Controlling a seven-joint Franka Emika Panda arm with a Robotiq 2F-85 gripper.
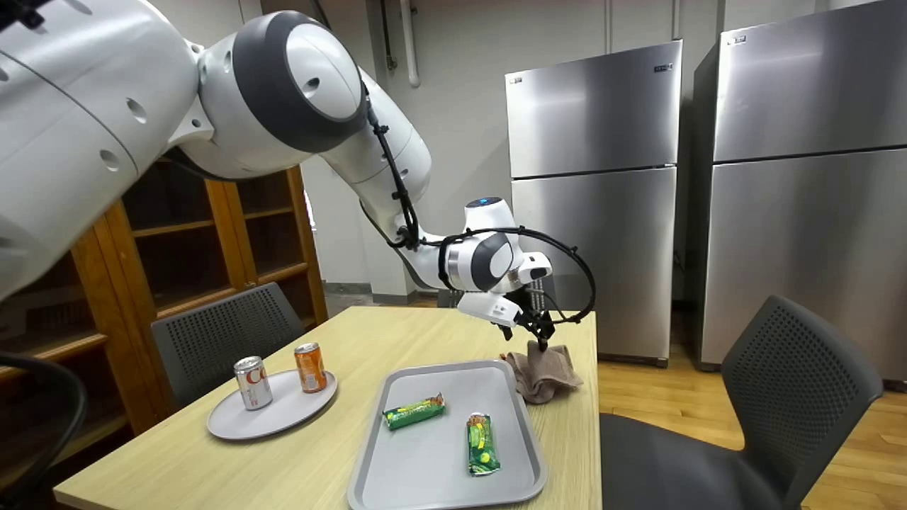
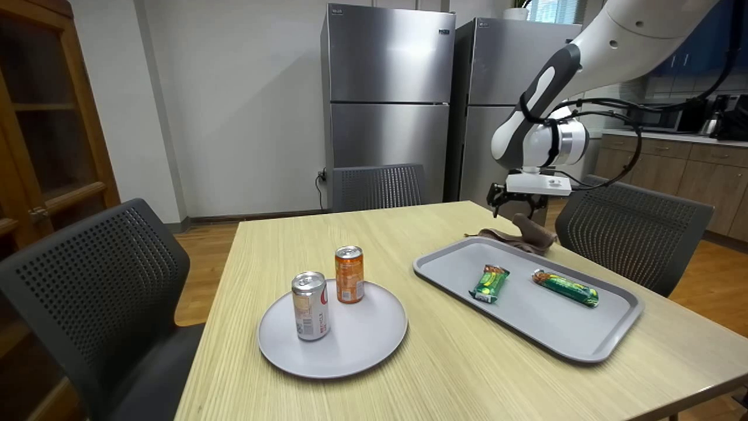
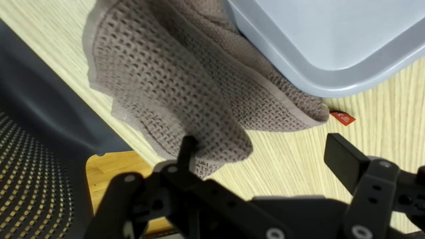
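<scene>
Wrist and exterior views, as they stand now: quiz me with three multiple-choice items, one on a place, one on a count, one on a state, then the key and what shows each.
1. Where is the brown waffle-weave cloth relative to the rectangular grey plastic tray?
A. In its middle
B. Well away from it
C. Beside one corner

2. How many cylindrical metal cans stand on the round grey plate?
A. One
B. Two
C. Four

3. How is the black two-finger gripper?
A. Open
B. Shut on nothing
C. Shut on the cloth

Key:
1. C: the wrist view shows its folds alongside the tray's rounded corner.
2. B: both exterior views show a silver can and an orange can.
3. A: in the wrist view its fingers stand wide apart, with pale wooden table showing between them.
</scene>
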